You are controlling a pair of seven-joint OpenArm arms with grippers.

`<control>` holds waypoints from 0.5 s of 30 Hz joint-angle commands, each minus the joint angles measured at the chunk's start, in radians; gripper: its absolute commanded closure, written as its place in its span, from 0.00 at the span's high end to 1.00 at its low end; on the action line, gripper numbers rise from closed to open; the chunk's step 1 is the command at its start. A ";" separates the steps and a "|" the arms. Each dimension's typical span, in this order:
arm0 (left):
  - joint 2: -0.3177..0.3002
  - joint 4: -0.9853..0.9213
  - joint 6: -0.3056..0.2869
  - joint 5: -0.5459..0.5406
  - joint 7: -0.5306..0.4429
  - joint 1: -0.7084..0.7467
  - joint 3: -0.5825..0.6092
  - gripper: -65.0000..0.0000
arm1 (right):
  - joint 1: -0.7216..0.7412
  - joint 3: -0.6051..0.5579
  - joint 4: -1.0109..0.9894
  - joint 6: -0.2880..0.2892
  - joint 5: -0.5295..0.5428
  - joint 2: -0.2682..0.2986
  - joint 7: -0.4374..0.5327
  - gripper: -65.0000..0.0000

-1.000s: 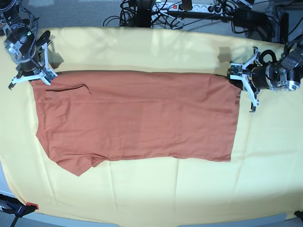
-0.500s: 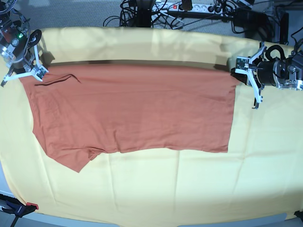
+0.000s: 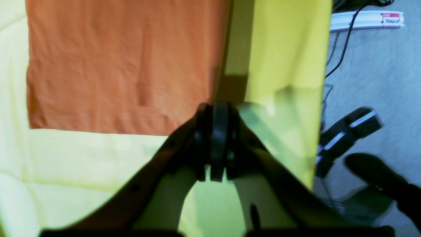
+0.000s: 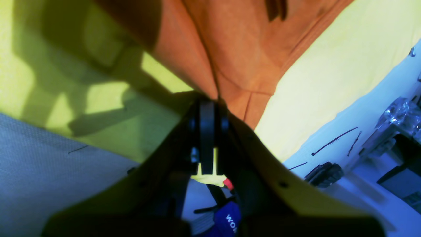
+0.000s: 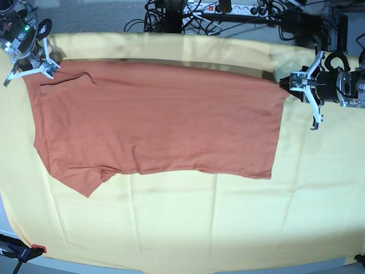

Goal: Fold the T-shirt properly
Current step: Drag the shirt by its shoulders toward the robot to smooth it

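Observation:
The rust-orange T-shirt [image 5: 154, 120] lies spread wide on the pale yellow cloth [image 5: 188, 222], its far edge lifted. My left gripper [image 5: 288, 85] is on the right of the base view, shut on the shirt's far right corner; in the left wrist view [image 3: 215, 112] its jaws pinch the shirt [image 3: 118, 65] at its edge. My right gripper [image 5: 41, 69] is at the far left, shut on the shirt's far left corner near the neck; in the right wrist view [image 4: 210, 102] its jaws are closed on the orange fabric [image 4: 236, 49]. A sleeve [image 5: 85, 182] points to the near left.
Cables and a power strip [image 5: 228, 8] lie beyond the table's far edge. A clamp [image 5: 20, 251] holds the cloth at the near left corner. The yellow cloth reaches past the shirt on the near side. The floor [image 3: 371, 72] shows beyond the table in the left wrist view.
Both grippers have pulled the shirt's far edge toward the back of the table. The whole shirt has slid farther away and stretched flatter.

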 commanded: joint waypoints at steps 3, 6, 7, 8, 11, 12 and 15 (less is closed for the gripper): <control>-0.045 0.019 -0.001 -0.019 0.012 0.014 -0.009 0.00 | -0.005 0.012 0.011 -0.003 -0.018 0.023 -0.032 0.00; -0.064 0.022 -0.001 -0.011 0.013 0.063 -0.009 0.00 | -0.005 0.012 0.011 -0.003 -0.018 0.023 -0.033 0.00; -0.069 0.022 -0.001 0.000 0.013 0.076 -0.009 0.00 | -0.005 0.012 0.011 -0.003 -0.017 0.023 -0.035 0.00; -0.070 0.022 -0.001 0.016 0.012 0.083 -0.009 0.00 | -0.005 0.012 0.011 -0.003 -0.014 0.023 -0.040 0.00; -0.072 0.021 -0.001 0.037 0.012 0.085 -0.009 0.00 | -0.005 0.012 0.011 0.016 0.016 0.036 -0.048 0.00; -0.072 0.021 -0.001 0.037 0.011 0.085 -0.009 0.00 | -0.005 0.012 0.011 0.030 0.027 0.039 -0.048 0.00; -0.071 0.021 -0.001 0.037 0.011 0.085 -0.009 0.00 | -0.005 0.012 0.011 0.035 0.039 0.042 -0.047 0.00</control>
